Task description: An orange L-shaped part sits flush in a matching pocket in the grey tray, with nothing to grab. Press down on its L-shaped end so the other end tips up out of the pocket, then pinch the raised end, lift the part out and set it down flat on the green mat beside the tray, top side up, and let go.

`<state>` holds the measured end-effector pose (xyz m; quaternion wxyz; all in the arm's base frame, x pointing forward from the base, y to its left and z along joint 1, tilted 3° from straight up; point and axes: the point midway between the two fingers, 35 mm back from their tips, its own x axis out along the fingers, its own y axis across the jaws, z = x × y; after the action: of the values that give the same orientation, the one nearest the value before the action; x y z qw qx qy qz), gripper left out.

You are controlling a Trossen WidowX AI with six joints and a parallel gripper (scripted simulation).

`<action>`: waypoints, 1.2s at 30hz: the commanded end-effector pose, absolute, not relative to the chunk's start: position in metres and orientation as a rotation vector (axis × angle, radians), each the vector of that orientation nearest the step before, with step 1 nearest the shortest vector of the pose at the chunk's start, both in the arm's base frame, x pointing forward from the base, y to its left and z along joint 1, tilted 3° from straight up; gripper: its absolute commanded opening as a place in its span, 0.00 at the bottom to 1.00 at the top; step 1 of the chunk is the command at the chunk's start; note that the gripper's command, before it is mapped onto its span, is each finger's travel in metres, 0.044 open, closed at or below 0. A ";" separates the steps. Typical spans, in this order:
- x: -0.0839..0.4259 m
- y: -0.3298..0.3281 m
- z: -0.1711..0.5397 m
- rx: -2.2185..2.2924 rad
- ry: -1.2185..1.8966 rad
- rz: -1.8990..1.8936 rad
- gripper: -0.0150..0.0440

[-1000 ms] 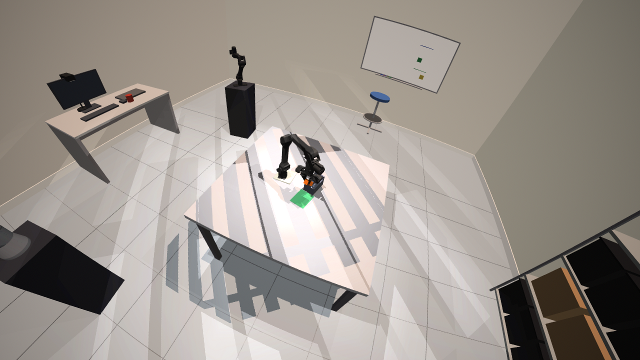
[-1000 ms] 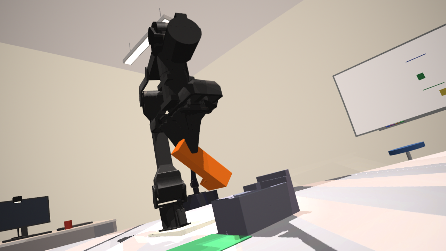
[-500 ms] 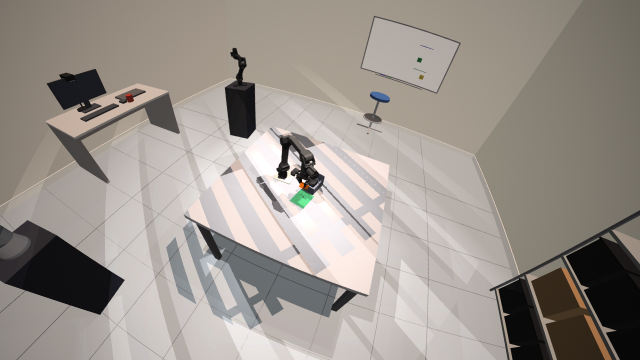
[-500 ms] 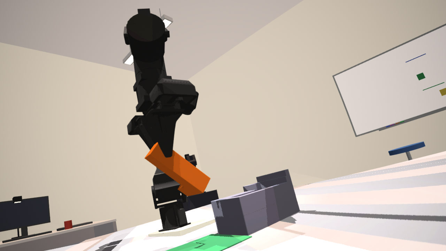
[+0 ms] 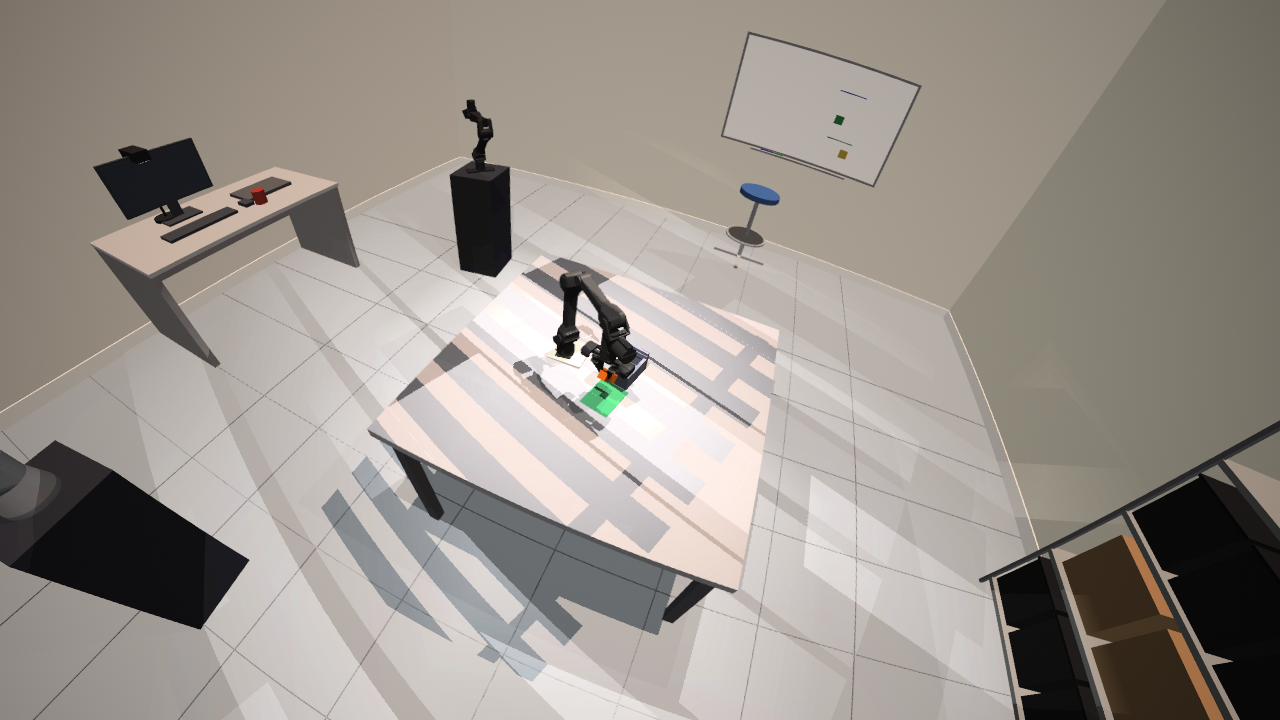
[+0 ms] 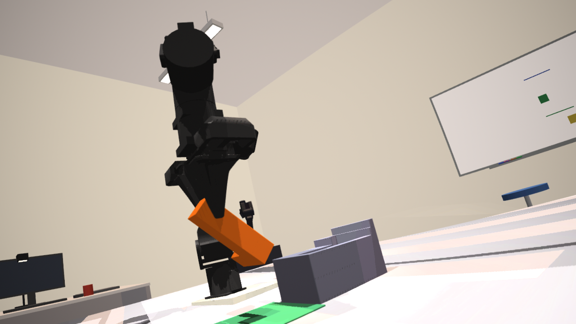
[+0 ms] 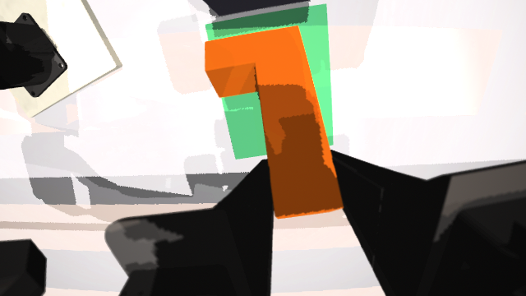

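The orange L-shaped part (image 5: 607, 376) (image 6: 237, 235) (image 7: 288, 82) is held in the air, tilted, with its L-shaped end lower than the pinched end. My gripper (image 6: 213, 211) (image 7: 297, 162) is shut on its straight end, one finger on each side. The green mat (image 5: 601, 400) (image 6: 281, 310) (image 7: 246, 136) lies below the part; in the wrist view the part covers much of it. The grey tray (image 5: 638, 371) (image 6: 298, 277) (image 7: 263, 10) stands at the mat's edge, and the part is clear of its pocket.
The arm's pale base plate (image 5: 569, 359) (image 6: 237, 296) (image 7: 82, 78) is on the table (image 5: 501, 447) beside the tray. The tray's raised end wall (image 6: 372, 245) stands at the end away from the mat.
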<state>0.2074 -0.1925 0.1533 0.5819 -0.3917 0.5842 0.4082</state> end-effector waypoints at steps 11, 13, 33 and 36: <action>0.207 -0.193 0.133 -0.920 1.366 0.954 0.25; 0.207 -0.193 0.129 -0.920 1.366 0.954 0.25; 0.206 -0.192 0.097 -0.920 1.366 0.954 0.25; 0.206 -0.192 0.093 -0.920 1.366 0.954 0.25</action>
<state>0.2064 -0.1916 0.0974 0.5821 -0.3926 0.5840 0.4073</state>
